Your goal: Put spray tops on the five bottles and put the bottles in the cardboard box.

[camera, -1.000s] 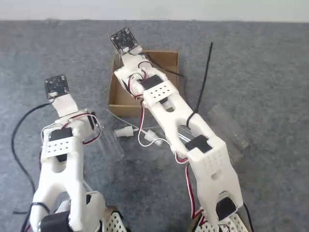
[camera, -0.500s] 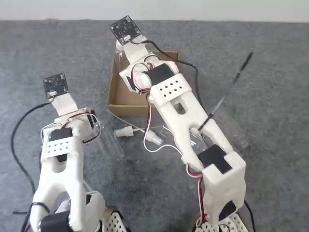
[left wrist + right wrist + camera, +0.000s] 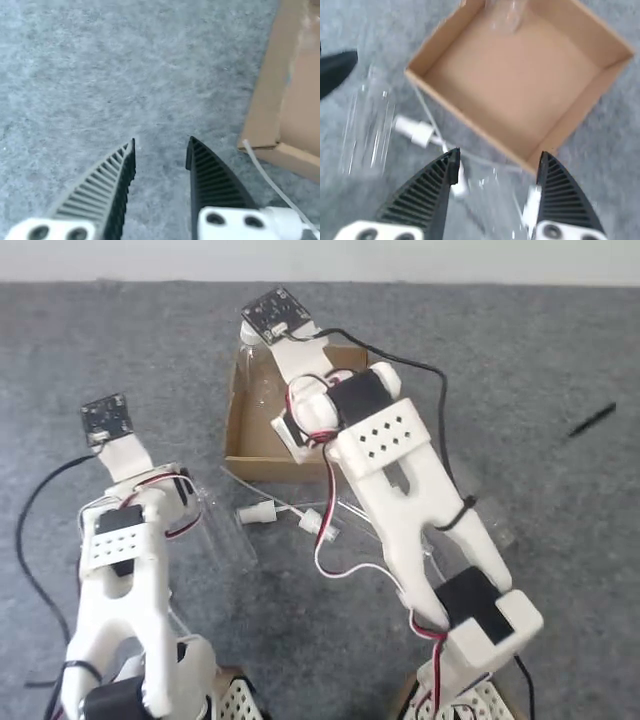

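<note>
Right wrist view: found right hand [image 3: 498,154] spread, empty, above near wall of cardboard box [image 3: 520,70]; logged one bottle [image 3: 505,12] inside box, spray top [image 3: 415,131] just outside it. Found left hand [image 3: 161,145] spread, empty, beside box. Judged best to pinch spray top by collar, tube kept clear.

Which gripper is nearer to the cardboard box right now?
Right. The right gripper hangs open just above the near wall of the cardboard box. The left gripper, also open, is over the carpet off to the box's side, apart from it.

Overhead high view, close wrist views, shared cardboard box [image 3: 255,468]
</note>
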Tool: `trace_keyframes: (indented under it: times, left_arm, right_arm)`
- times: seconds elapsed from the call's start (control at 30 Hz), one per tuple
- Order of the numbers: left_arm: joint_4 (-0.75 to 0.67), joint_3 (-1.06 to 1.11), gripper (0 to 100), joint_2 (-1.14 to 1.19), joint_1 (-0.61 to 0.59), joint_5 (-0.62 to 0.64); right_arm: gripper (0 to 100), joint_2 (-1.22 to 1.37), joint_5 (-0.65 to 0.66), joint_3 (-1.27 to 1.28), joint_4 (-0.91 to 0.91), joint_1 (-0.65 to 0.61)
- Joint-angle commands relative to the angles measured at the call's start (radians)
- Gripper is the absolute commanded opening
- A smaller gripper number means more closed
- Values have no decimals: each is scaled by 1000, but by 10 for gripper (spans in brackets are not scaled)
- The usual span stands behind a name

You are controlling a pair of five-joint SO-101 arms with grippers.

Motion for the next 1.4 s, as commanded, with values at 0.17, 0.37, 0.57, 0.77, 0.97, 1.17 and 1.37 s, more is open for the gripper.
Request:
trace_keyframes:
  times: [0.17, 0.37, 0.57, 0.77, 0.97, 1.17, 1.37]
  left_arm:
    - [-32, -18, 159, -49, -14, 48]
    - [-32, -19, 159, -49, -14, 52]
    - [-32, -21, 159, -49, -46, 57]
    - [-29, -33, 159, -49, -71, 58]
    - [-29, -33, 159, -49, -72, 58]
    - [-29, -33, 159, -49, -72, 58]
    - [-29, -33, 159, -49, -69, 58]
  right_arm:
    - [210, -166, -8, -46, 229, 2]
    - [210, -243, -6, -2, 297, 4]
    - [210, -374, -6, 196, 295, -44]
    - [210, -510, -8, 430, 272, -84]
    - [213, -639, -8, 598, 268, -47]
    - [213, -685, 91, 681, 268, 88]
    - [213, -684, 265, 735, 214, 283]
